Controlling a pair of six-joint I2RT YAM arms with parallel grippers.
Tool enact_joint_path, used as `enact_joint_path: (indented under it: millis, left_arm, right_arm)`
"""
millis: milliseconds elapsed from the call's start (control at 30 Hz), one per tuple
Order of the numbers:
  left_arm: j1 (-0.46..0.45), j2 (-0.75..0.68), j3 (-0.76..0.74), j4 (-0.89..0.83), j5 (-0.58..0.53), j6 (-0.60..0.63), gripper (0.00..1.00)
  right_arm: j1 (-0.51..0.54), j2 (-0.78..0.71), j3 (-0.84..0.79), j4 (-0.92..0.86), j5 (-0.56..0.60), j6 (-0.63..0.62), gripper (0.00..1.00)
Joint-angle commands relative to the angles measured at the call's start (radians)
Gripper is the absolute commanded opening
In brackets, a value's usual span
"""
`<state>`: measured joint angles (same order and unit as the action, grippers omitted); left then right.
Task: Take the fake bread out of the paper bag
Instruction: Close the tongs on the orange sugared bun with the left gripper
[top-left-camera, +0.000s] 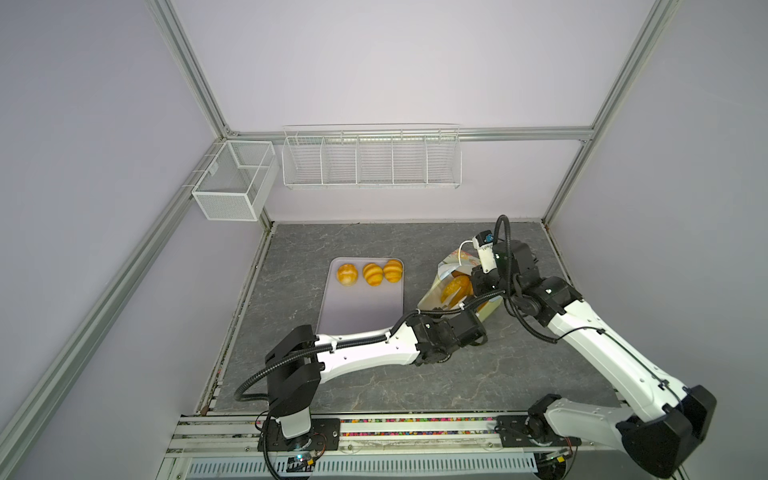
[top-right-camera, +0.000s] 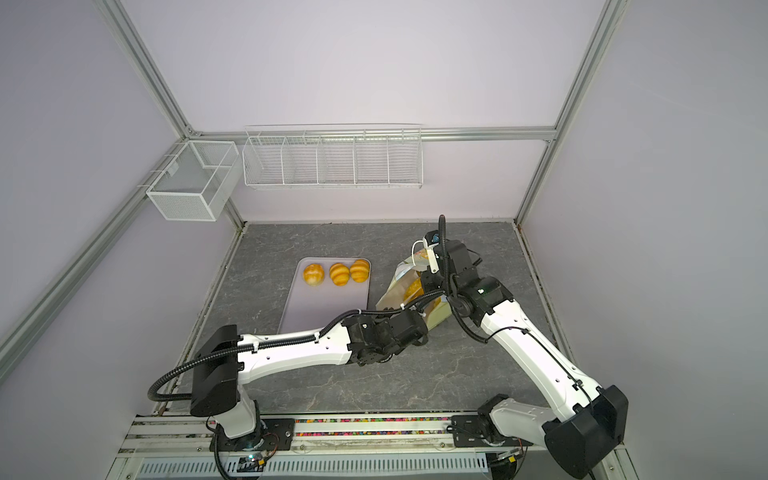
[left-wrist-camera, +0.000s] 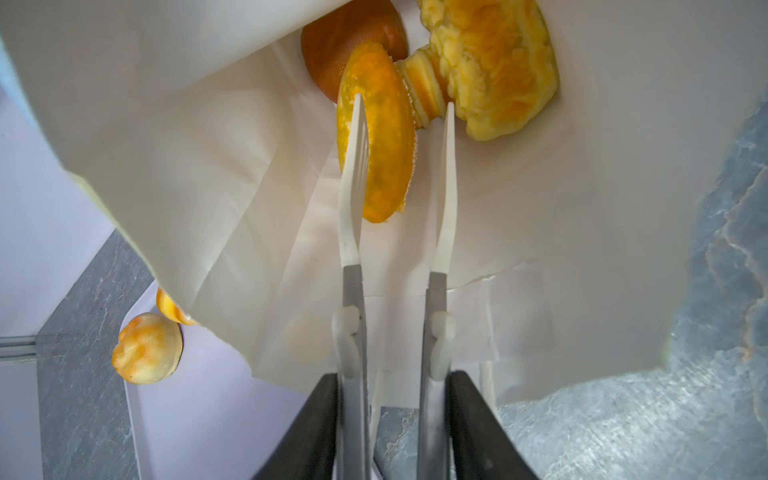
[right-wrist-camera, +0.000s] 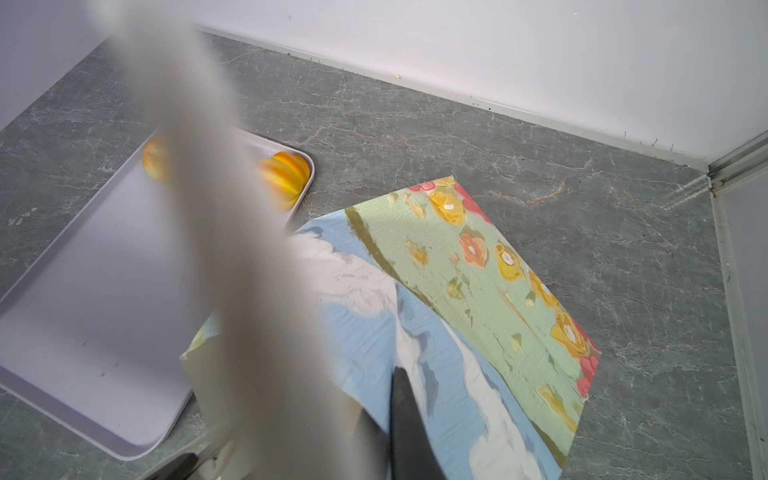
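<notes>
Left claw (left-wrist-camera: 404, 102) sitting spread inside paper bag (left-wrist-camera: 208, 166); speckled oval (left-wrist-camera: 384, 141) lying at its tips, ridged loaf (left-wrist-camera: 494, 62) and brown bun (left-wrist-camera: 332, 45) just beyond. Right claw (top-left-camera: 477, 276) pressed together, seemingly pinching bag rim. All three looking light, glossy, slippery; advising grip across oval's narrow middle.

Left arm reaches low across the middle, left pincer (left-wrist-camera: 405, 124) jaws parted. Right arm elbow-bent, right pincer (top-left-camera: 469, 272) closed tight.
</notes>
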<state>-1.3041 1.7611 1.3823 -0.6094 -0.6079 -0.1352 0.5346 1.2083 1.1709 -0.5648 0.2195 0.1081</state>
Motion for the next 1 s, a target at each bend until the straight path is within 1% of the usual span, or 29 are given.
enact_joint_path:
  millis: [0,33,67,200,367,467,633,967]
  left_arm:
    - [-0.005,0.05,0.035,0.002,-0.062,0.028,0.42]
    - [-0.005,0.064,0.043,-0.007,-0.07,0.028,0.42]
    - [-0.003,0.082,0.055,-0.019,-0.107,0.024,0.42]
    - [-0.003,0.139,0.086,-0.038,-0.198,0.02,0.42]
    - [0.002,0.166,0.105,-0.041,-0.292,0.007,0.42]
    - [0.017,0.162,0.109,-0.056,-0.32,-0.02,0.38]
    - [0.029,0.117,0.071,-0.026,-0.312,-0.011,0.26]
    - [0.031,-0.029,-0.032,0.025,-0.181,0.02,0.01]
  right_arm:
    - [0.003,-0.018,-0.003,-0.021,0.002,0.006,0.07]
    - [0.003,-0.019,-0.002,-0.02,0.002,0.006,0.07]
    - [0.003,-0.019,-0.002,-0.021,0.003,0.006,0.07]
    - [0.004,-0.02,-0.002,-0.024,0.002,0.006,0.07]
    - [0.003,-0.016,-0.001,-0.023,-0.001,0.008,0.07]
    - [0.004,-0.015,-0.001,-0.022,-0.001,0.009,0.07]
    - [0.004,-0.014,-0.003,-0.021,0.003,0.01,0.07]
    - [0.004,-0.01,-0.004,-0.017,0.003,0.01,0.07]
